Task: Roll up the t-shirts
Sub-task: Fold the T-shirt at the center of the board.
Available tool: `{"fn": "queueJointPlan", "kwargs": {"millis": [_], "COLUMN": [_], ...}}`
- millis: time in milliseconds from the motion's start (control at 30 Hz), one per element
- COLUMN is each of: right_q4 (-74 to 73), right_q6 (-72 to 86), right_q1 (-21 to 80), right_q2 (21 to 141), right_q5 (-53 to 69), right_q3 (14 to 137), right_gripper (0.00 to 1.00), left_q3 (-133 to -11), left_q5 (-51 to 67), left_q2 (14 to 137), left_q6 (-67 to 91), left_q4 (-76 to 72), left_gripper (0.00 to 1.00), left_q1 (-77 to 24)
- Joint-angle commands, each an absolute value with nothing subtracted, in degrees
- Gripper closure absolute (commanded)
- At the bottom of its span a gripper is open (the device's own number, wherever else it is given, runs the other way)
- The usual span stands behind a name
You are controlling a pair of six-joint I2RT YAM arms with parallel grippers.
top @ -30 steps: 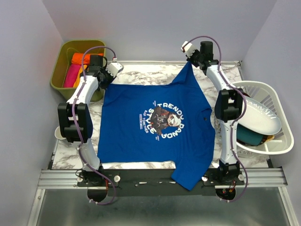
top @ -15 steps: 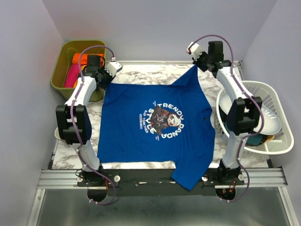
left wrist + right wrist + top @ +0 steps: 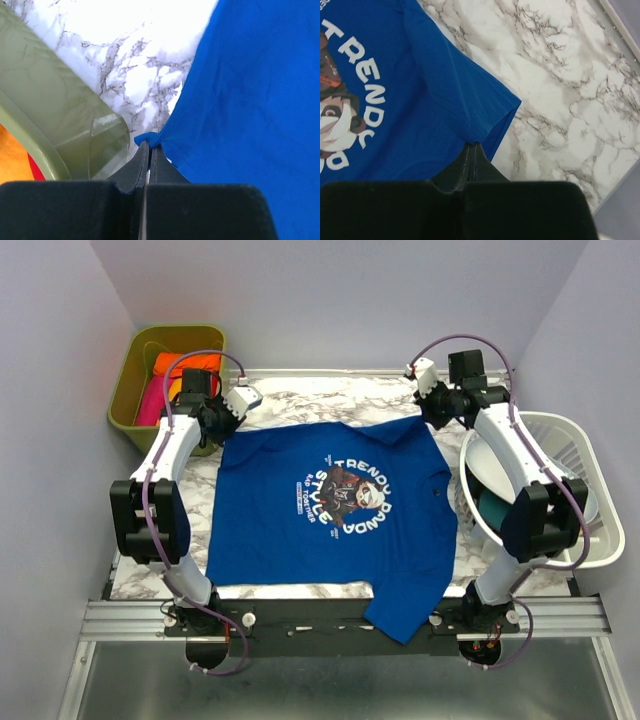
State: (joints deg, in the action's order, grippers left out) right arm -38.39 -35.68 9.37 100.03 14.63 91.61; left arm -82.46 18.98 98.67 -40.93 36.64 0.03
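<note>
The blue t-shirt (image 3: 330,510) lies print-up, spread across the marble tabletop (image 3: 300,392), with one near corner hanging over the front edge. The left tool (image 3: 148,148) is pressed together on the far-left corner, and the right tool (image 3: 473,146) pinches the far-right corner. Within the last second that right corner has come down and outward from a raised peak, squaring the far edge. Judgement: flattening nearly complete, rolling not begun.
</note>
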Motion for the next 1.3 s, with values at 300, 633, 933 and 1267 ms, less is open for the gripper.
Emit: {"fn": "queueJointPlan", "kwargs": {"millis": [300,633,933,1267], "right_q4": [-48.2,-53.1,-55.7,-57.0], "right_q6": [-34.2,-29.9,-26.9,-24.4], "right_q1": [9.6,9.6,9.6,9.8], "right_q2": [84.2,77.6,72.3,69.6], "right_q5": [16.0,17.2,19.4,22.9], "right_q3": [83.6,79.8,73.6,68.2], "right_gripper": [0.99,0.99,0.99,0.99], "left_q3": [-76.3,-70.8,-60.6,-56.9], "left_q5": [14.5,13.2,12.7,11.7], "left_q2": [90.3,85.3,78.6,76.8], "left_q6": [-67.3,-80.9,-94.3,-102.4], "left_q4": [43.2,43.9,40.7,41.6], "left_gripper": [1.0,1.0,1.0,1.0], "left_q1": [0.2,0.1,0.2,0.2]}}
